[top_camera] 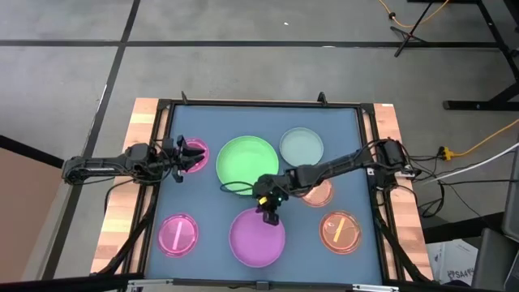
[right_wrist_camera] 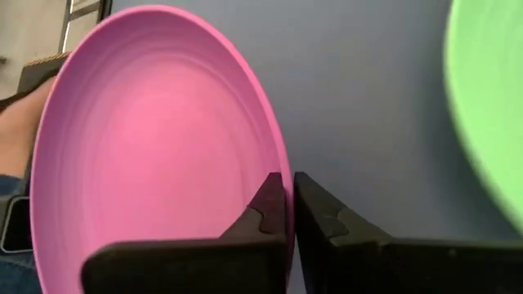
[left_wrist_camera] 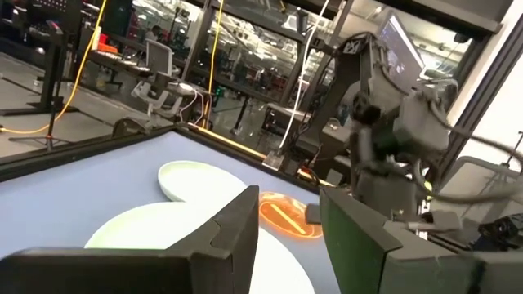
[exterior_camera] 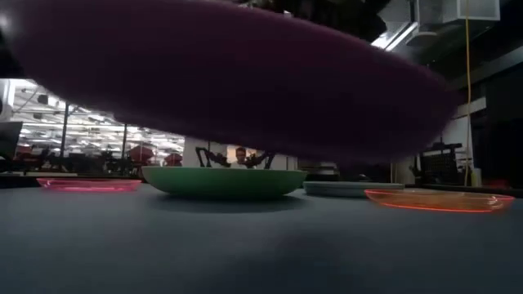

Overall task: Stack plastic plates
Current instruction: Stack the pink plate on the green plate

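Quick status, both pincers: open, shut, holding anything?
Left pincer: open, empty, by the small pink plate.
Right pincer: shut on the purple plate's rim; plate lifted off the table.

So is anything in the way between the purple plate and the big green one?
Nothing visible is. The right hand is shut on the purple plate at its rim, and the green plate lies just beyond it across bare mat, with nothing inside it. The left hand waits over a pink plate.

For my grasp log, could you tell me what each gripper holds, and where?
The right gripper pinches the round purple plastic plate by its rim. The left gripper, open above a pink plate, holds nothing.
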Robot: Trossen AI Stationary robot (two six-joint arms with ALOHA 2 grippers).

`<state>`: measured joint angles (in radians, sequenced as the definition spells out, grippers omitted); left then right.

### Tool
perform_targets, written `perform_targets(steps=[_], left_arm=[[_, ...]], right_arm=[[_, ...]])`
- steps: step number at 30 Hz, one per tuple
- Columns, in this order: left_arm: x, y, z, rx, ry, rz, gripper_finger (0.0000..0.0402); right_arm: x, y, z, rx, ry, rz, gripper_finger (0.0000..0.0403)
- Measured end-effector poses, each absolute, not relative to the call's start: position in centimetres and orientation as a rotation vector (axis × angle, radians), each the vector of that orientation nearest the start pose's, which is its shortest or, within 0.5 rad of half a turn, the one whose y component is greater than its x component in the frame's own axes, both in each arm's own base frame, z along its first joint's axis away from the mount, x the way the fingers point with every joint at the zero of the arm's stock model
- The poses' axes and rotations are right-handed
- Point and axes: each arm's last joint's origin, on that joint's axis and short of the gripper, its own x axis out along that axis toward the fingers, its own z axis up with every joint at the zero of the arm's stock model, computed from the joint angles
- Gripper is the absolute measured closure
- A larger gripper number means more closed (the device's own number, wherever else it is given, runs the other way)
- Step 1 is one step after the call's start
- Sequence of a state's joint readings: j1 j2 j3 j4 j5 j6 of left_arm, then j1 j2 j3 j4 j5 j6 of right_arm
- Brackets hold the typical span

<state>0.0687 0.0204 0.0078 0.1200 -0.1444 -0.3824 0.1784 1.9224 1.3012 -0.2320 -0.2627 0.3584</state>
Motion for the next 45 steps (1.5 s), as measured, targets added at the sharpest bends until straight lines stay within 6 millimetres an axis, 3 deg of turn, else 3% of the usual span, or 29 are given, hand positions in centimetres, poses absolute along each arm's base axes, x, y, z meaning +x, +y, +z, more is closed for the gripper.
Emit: perform_targets(steps=[12, 18, 26, 33, 37, 45], left_arm=[[9.7, 1.1, 17.5, -0.384, -0.139, 0.191, 0.0278], [9.7, 1.1, 17.5, -0.384, -0.139, 0.192, 0.0278], [9.7, 1.1, 17.5, -0.384, -0.139, 0.191, 0.0278], [9.7, 1.1, 17.5, -0.384, -0.139, 0.191, 0.0278], [9.7, 1.1, 17.5, -0.384, -0.139, 0.191, 0.0278], [9.7, 1.1, 17.4, -0.385, -0.129, 0.193, 0.0278]], right_arm=[[42.2, 1.2, 23.5, 0.282, 0.868, 0.178, 0.0403], [42.5, -3.3, 24.3, 0.306, 0.817, 0.09, 0.0403], [41.6, -9.3, 24.3, 0.362, 0.793, -0.044, 0.0403], [40.7, -13.1, 23.8, 0.401, 0.785, -0.13, 0.0403], [40.9, -14.1, 22.4, 0.422, 0.812, -0.148, 0.0403], [41.7, -14.2, 18.8, 0.448, 0.9, -0.144, 0.0403]])
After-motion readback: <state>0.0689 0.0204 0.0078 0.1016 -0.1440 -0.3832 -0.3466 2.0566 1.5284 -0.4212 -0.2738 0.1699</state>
